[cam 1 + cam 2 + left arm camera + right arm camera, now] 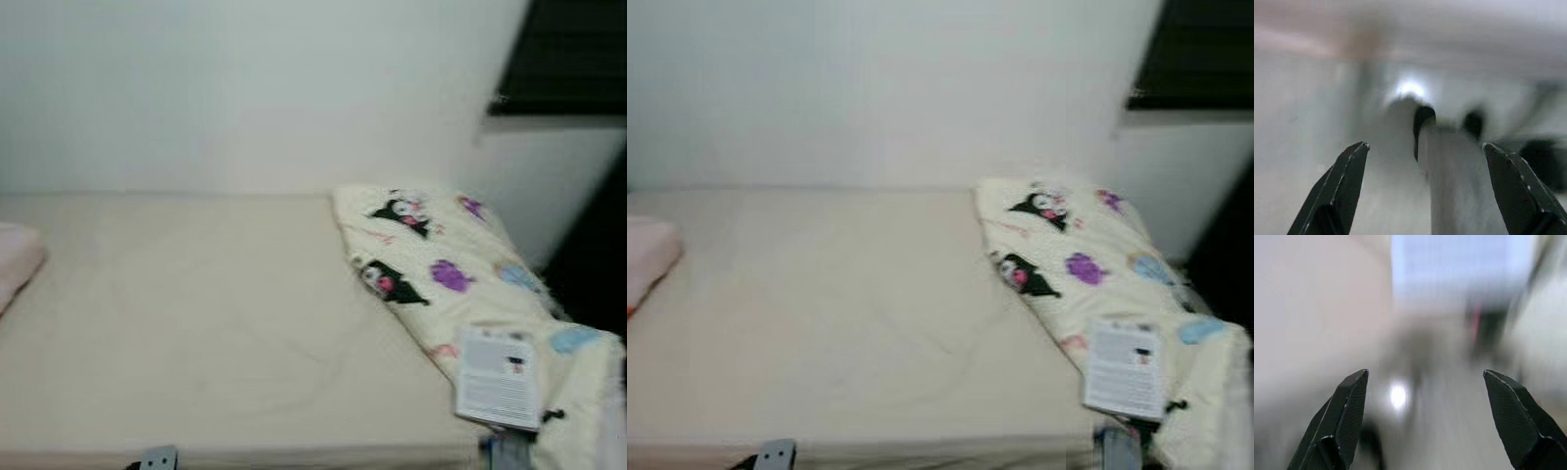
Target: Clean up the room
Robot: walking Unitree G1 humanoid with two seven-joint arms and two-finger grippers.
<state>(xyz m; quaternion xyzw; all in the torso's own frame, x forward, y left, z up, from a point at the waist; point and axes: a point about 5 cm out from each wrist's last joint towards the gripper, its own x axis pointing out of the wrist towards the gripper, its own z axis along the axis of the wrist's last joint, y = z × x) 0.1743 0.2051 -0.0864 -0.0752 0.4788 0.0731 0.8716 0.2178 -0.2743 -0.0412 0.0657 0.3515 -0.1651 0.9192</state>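
Note:
A bed with a cream sheet (196, 323) lies in front of me against a white wall. A cream blanket (441, 264) printed with cartoon characters is bunched along the bed's right side. A white printed booklet (498, 377) rests on the blanket near its front end. A pink pillow (15, 259) sits at the bed's left edge. In the left wrist view my left gripper (1425, 152) is open over a blurred pale scene. In the right wrist view my right gripper (1425, 379) is open too, with nothing between its fingers.
A dark window (568, 54) is set high in the wall at the right. A large black object stands beyond the bed's right side. Small grey parts of my arms (157, 457) show at the bottom edge.

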